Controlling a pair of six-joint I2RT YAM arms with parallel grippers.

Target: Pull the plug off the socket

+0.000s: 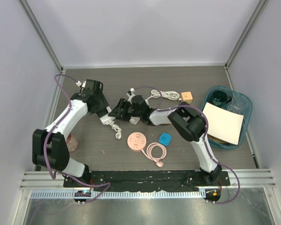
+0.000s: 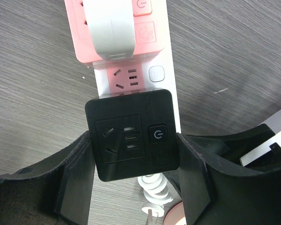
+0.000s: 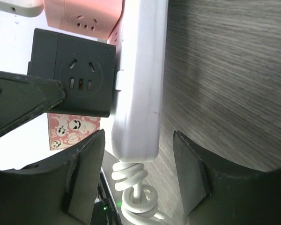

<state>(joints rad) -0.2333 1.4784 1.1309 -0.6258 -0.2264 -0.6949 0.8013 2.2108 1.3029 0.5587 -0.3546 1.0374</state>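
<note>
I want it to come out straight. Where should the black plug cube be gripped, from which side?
Grip the black plug cube on its two flat, parallel side walls, approaching face-on as the left hand does; they stand proud of the white power strip.

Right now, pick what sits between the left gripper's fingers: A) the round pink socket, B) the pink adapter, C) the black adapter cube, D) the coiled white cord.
C: in the left wrist view the left gripper has its fingers pressed on both sides of the black adapter cube plugged into the white power strip.
</note>
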